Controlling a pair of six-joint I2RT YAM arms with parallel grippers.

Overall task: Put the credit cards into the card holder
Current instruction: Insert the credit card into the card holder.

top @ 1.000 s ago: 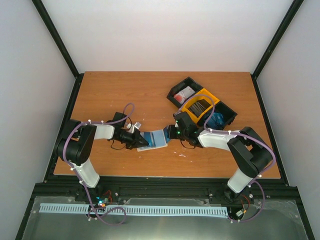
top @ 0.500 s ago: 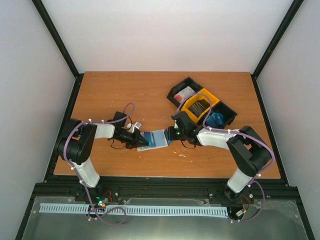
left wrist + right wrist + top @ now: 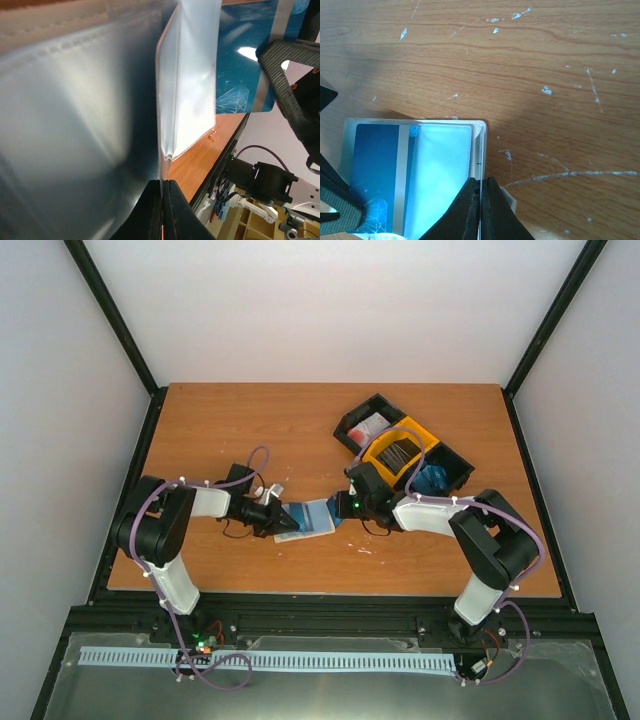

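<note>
The left claw is clenched on the beige-tan folding wallet with blue-grey lining. The wallet lies spread open on the wooden tabletop, between the two claws. In the left wrist view, the closed tips pinch a thin sheet of that lining, and the pale lining fills everything ahead of them and to their left.

The right claw faces the left one from the wallet's other side and is clenched too. In its own wrist view, the tips meet on a thin pale edge at the side of the wallet, but which layer they grip cannot be told.

A bright blue rectangular plastic card with a grey stripe lies flat in the open wallet, ahead and to the left of the right claw's tips. It sits beside a pale translucent pocket just in front of those tips. Whether the card sits inside a slot or only rests on the lining cannot be told.

From the left claw, the card lies ahead and to the right, past a pale flap that stands on edge. A dark ribbed finger of the right claw crosses in front of the card's corner there.

A cluster of black and yellow plastic bins stands on the tabletop beyond the right claw, apart from the wallet.
</note>
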